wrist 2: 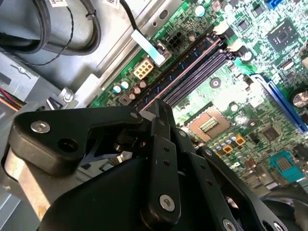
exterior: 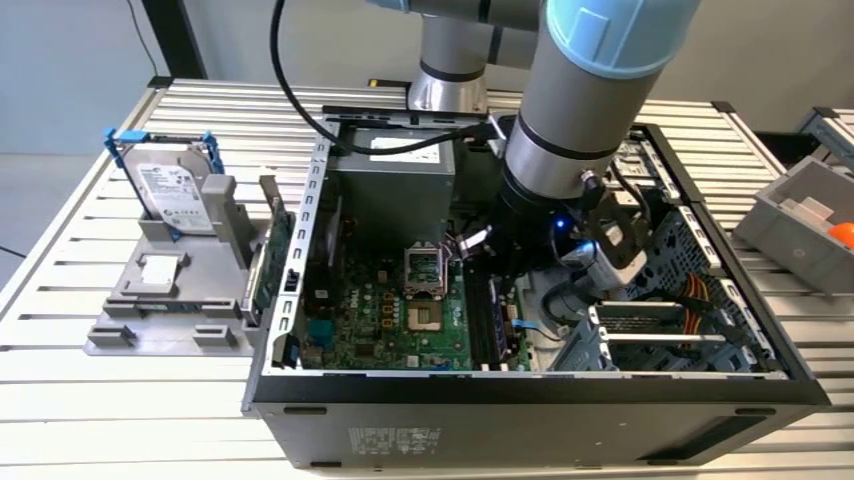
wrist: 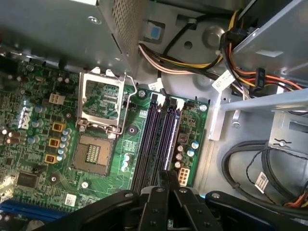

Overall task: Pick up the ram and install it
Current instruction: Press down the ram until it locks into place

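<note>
Black tool [wrist: 163, 176] parts sit closest, and the fingers [wrist 2: 163, 125] are pinched nearly together. A thin pale strip shows between the tips in the second wrist view. I think that is the ram [wrist 2: 149, 115] seen from its edge, so the tool seems to be squeezing it, but I can't be fully sure.

The tool hangs inside the open computer case [exterior: 534, 385], just above the long dark slots [wrist: 155, 139] on the green board [wrist: 43, 144]. One of those slots has a ram stick in it. In the exterior view the arm [exterior: 574, 130] reaches down into the middle of the case.

What could go wrong:
- If the ram is tilted or a bit off to the side, it could hit the slot edge and not slide in.
- Pushing hard then could bend the ram or hurt the board.
- The square chip socket [wrist: 103, 101] is just beside the slots, and a slip could bump it.
- Cables [wrist: 250, 159] lie near the tool and could snag it.
- If the grip is weak, the ram could drop onto the board.
</note>
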`<state>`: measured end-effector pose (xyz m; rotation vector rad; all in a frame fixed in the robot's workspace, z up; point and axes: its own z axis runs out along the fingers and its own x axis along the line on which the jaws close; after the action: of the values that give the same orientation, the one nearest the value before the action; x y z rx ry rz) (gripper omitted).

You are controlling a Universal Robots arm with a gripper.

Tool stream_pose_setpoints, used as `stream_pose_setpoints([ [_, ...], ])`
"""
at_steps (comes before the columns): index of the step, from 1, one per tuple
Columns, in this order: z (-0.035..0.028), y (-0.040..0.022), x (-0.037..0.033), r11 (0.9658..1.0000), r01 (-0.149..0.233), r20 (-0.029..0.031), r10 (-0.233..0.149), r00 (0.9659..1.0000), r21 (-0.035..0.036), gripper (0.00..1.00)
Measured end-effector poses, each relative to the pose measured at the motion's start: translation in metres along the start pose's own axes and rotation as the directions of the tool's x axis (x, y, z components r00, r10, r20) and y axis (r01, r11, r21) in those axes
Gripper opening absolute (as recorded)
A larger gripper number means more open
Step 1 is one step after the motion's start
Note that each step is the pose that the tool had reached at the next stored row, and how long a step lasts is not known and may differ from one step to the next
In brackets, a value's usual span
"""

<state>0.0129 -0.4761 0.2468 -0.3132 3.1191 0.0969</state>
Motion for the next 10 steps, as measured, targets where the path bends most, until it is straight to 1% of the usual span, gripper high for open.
stream_pose_setpoints([
  [5, 0.0001, 0.0, -0.0001, 0.9994, 0.035, 0.0019, -0.035, 0.9994, 0.0001, 0.0],
  [7, 0.0, 0.0, 0.0, 0.9982, 0.06, 0.0006, -0.06, 0.9982, -0.0001, 0.0],
  [10, -0.0001, 0.0, -0.0001, 0.9953, 0.097, -0.0017, -0.097, 0.9953, -0.0005, 0.0],
])
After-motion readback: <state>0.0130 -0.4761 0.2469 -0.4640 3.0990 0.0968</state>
